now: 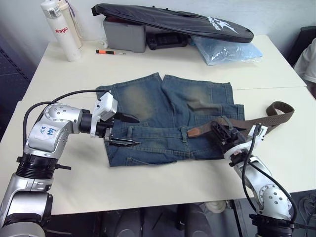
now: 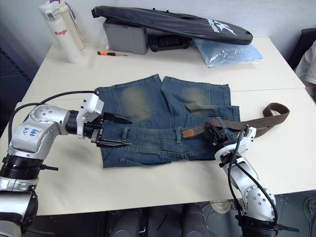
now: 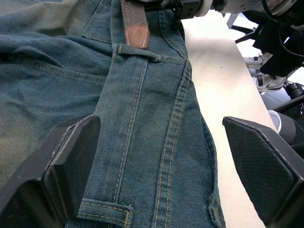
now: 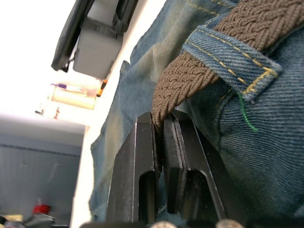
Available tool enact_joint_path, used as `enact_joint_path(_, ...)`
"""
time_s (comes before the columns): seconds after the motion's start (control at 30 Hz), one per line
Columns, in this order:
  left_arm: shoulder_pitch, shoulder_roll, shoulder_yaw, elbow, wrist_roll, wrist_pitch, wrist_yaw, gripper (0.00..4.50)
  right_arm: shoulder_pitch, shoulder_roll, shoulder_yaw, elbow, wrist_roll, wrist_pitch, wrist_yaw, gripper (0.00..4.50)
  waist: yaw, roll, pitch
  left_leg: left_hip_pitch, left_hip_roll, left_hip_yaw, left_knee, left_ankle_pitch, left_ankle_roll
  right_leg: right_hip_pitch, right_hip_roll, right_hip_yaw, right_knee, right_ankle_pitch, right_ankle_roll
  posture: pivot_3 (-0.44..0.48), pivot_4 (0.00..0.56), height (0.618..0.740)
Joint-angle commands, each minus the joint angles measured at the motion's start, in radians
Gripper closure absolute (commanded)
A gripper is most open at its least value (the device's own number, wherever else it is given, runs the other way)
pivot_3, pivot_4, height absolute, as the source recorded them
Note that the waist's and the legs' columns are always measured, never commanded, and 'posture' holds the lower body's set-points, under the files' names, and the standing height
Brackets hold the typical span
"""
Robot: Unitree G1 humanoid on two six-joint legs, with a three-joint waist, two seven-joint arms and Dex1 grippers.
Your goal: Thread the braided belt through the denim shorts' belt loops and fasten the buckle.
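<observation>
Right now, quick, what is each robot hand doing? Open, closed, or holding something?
Left gripper: open, holding nothing, over the denim shorts by the waistband.
Right gripper: closed, pinching the braided belt where it goes under a belt loop.

A robot test room or lab.
Pushed-together plain white tables (image 1: 148, 182) held a grey box (image 1: 124, 34), a white bottle (image 1: 60, 29), a screwdriver (image 1: 109, 52) and a black bag (image 1: 173, 22).

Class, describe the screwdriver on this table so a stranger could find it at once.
Start at the far edge of the table, where a white bottle stands beside a grey box. Between them lies the screwdriver, small and flat on the tabletop. Its orange handle sets it apart.
</observation>
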Motion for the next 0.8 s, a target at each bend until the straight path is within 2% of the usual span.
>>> enact_joint_path(0.03,-0.025,0.002,0.026,-0.028,-0.015,-0.004,0.0,0.0,0.005,0.029,0.018,-0.045,-0.06,-0.022,0.071,4.25,0.0,0.0,0.0,0.0,0.0,0.0,0.0,0.0,0.0,0.0,0.0,0.0,0.0,0.0,0.0,0.0,0.15,0.74)
enact_joint_path(0.37,-0.042,-0.012,0.018,-0.021,-0.007,-0.006,0.013,0.0,0.031,0.102,0.053,-0.006,-0.2,-0.086,0.305,4.25,-0.013,0.0,0.0,0.0,0.0,0.0,0.0,0.0,0.0,0.0,0.0,0.0,0.0,0.0,0.0,0.0,0.15,0.74)
enact_joint_path(0.8,-0.048,-0.016,0.017,-0.008,0.004,-0.018,0.015,0.0,-0.029,0.18,-0.021,0.072,-0.063,-0.013,0.275,4.25,-0.024,0.0,0.0,0.001,0.0,0.0,-0.001,0.0,-0.001,0.0,0.001,0.001,0.0,0.0,0.0,0.0,0.15,0.74)
